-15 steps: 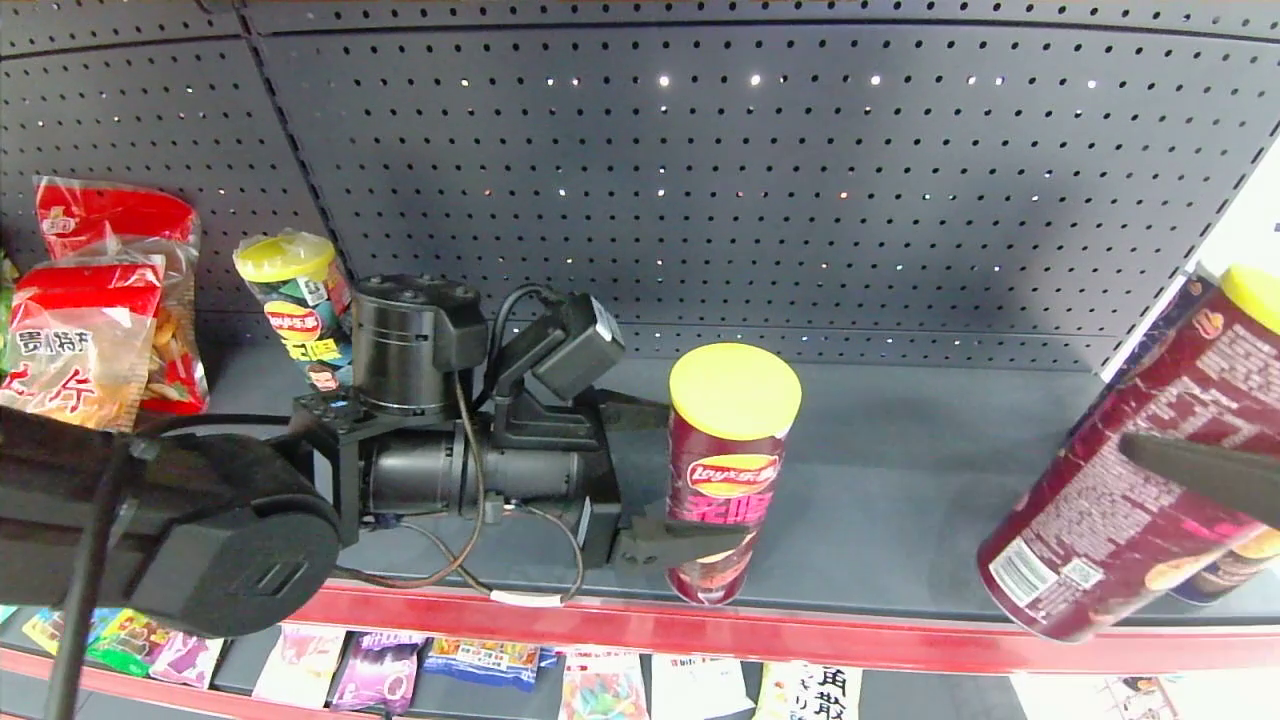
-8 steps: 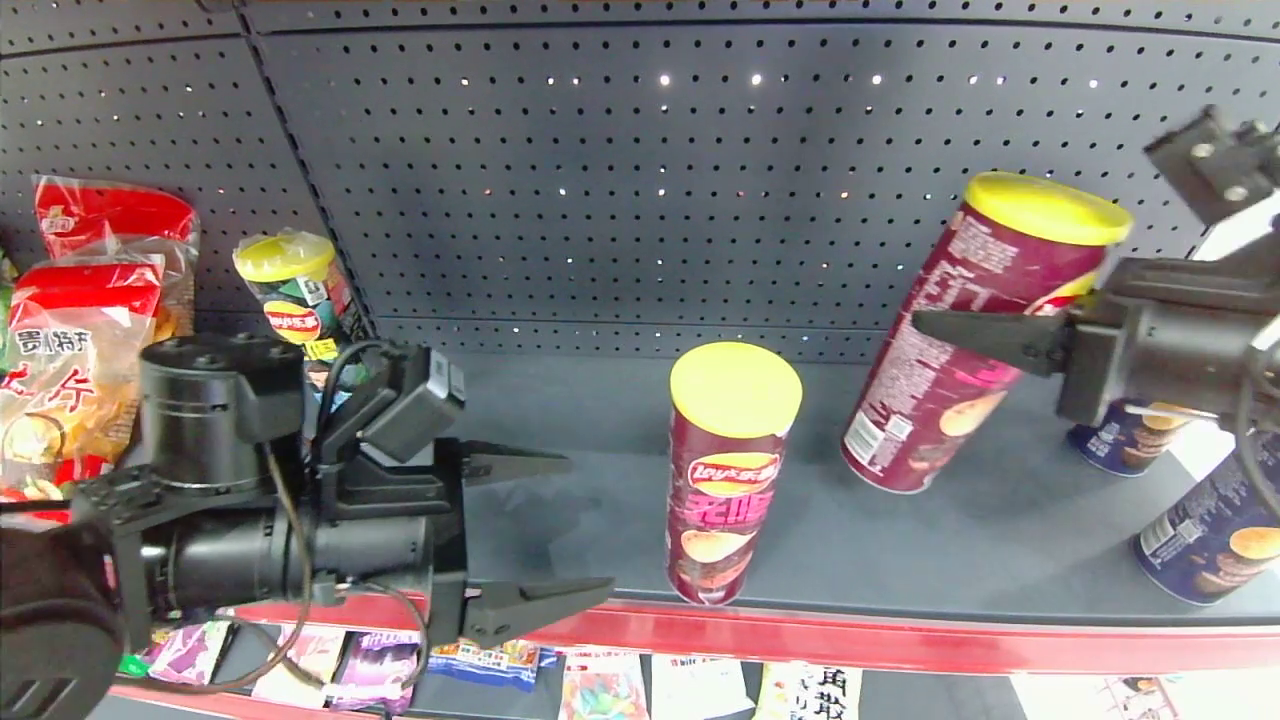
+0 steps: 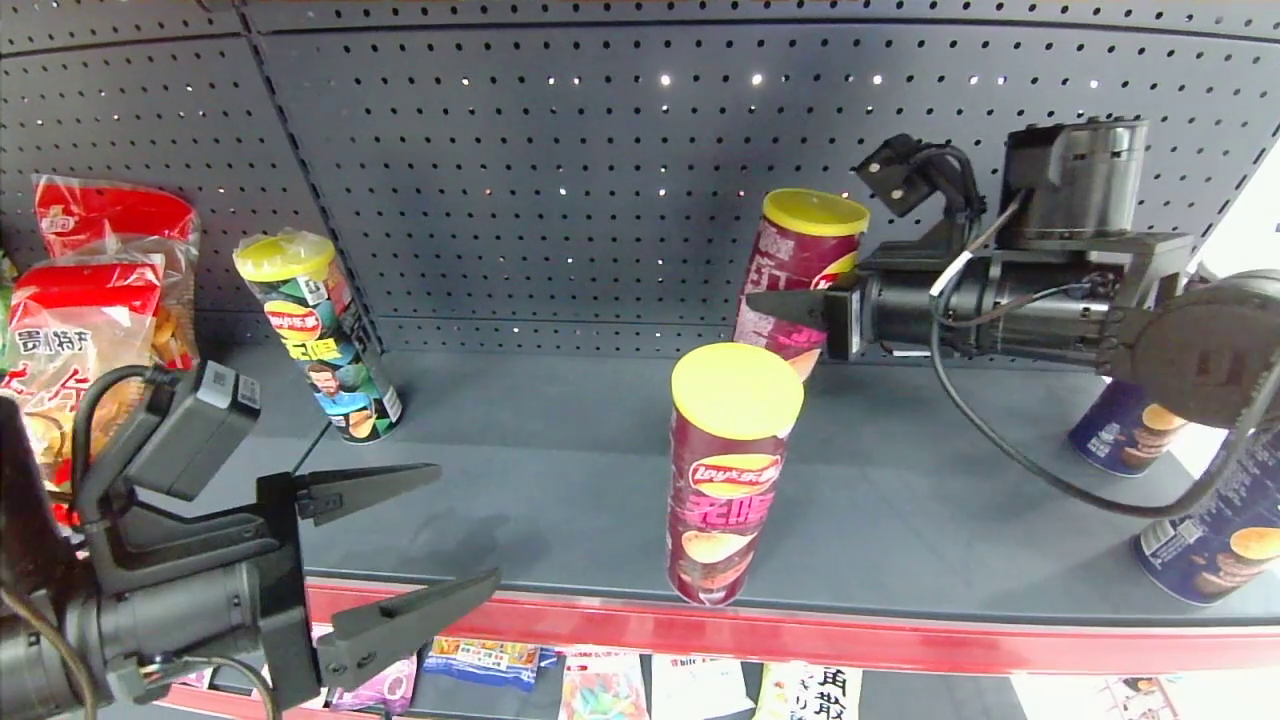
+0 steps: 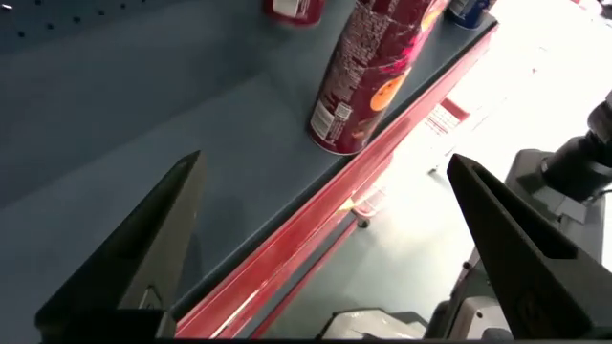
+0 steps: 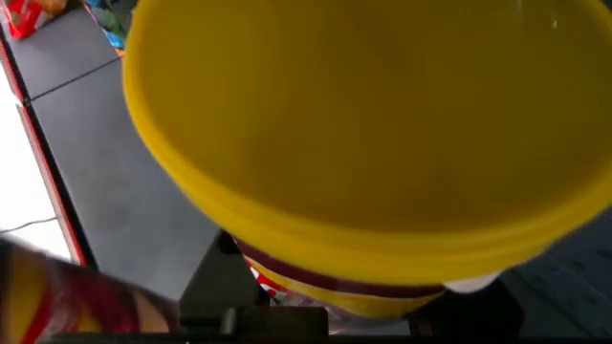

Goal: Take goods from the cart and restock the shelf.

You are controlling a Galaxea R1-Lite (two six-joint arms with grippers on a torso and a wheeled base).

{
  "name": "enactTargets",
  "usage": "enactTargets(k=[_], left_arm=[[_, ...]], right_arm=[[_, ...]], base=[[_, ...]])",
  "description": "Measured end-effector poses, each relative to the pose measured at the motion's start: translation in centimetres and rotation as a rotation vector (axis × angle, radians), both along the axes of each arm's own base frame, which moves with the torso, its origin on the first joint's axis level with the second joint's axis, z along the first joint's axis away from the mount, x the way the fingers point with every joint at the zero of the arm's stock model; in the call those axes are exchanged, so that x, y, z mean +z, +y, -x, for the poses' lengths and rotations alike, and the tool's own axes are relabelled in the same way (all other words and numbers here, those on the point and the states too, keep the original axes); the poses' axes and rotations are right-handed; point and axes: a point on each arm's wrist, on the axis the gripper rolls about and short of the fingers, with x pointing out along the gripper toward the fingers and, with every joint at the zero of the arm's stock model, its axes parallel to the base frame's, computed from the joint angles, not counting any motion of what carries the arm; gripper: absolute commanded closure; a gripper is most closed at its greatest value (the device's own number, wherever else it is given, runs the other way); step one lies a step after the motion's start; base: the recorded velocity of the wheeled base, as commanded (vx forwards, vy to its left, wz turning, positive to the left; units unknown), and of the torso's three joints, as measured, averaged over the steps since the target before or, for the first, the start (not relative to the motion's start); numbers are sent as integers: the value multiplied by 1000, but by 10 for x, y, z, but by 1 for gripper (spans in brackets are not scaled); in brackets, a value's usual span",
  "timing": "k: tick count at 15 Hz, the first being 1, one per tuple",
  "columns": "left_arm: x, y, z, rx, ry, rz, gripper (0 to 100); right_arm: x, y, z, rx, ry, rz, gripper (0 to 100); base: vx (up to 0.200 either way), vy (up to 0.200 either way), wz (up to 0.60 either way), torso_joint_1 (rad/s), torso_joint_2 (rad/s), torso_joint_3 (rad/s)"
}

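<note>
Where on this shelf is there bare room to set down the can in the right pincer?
Widest bare deck: between the green can and the front maroon can; the open left pincer hovers at its front edge. Second patch: front maroon can to blue cans. Crowded: snack bags, far left.

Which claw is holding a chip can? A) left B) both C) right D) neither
C: the right claw is shut on a maroon can with a yellow lid, held tilted near the back of the shelf, while the left claw is open and empty at the shelf's front edge.
</note>
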Motion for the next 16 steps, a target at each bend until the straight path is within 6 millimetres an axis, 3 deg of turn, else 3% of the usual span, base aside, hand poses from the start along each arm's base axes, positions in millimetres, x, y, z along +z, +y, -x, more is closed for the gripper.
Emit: enactTargets(k=[6,15,16], left_arm=[[5,4,7,20,-34,10,0],[6,3,7,21,-36,10,0],[6,3,6,21,-35,10,0]], right_arm=[[-23,18,-28,10,36,26,100],[-31,11,-17,7,73,43,100],[-32,10,-16,7,75,44,0]], base=[[0,0,0,0,0,0],[0,0,0,0,0,0],[0,0,0,0,0,0]])
